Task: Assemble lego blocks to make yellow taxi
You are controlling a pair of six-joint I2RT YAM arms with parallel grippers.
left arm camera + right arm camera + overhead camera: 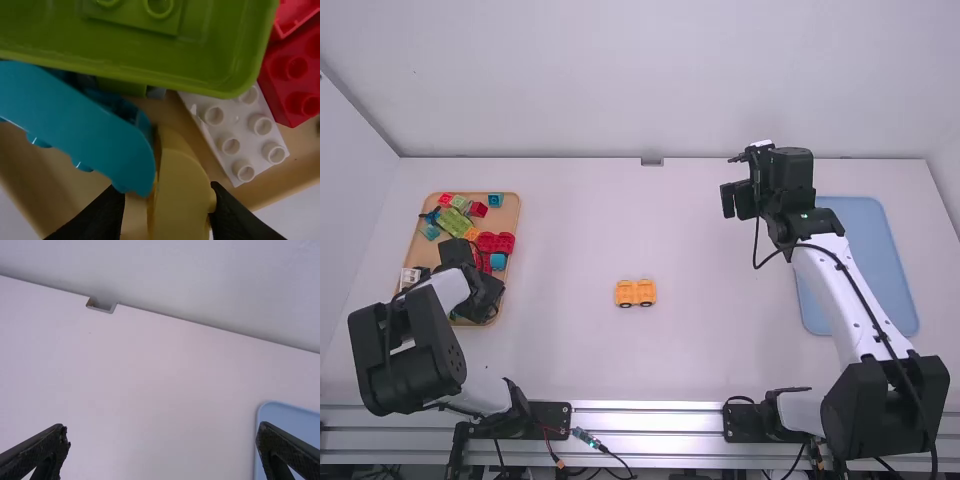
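Observation:
My left gripper (457, 254) is low over the wooden tray of blocks (517, 215). In the left wrist view, the left gripper (167, 212) stands open around a yellow rounded piece (181, 195); the right-hand finger meets it, and a gap shows on the other side. A blue curved piece (85, 132) lies against the yellow one. A yellow-orange block car with dark wheels (635, 293) sits mid-table. My right gripper (740, 200) is raised over the table's far right part. The right gripper (162, 440) is open with nothing between its fingers in the right wrist view.
Beside the yellow piece are a green piece (200, 60), a white studded block (237, 132) and red blocks (295, 75). The tray's raised edge (280, 192) runs close by. A blue tray (870, 240) lies at the right, partly under the right arm.

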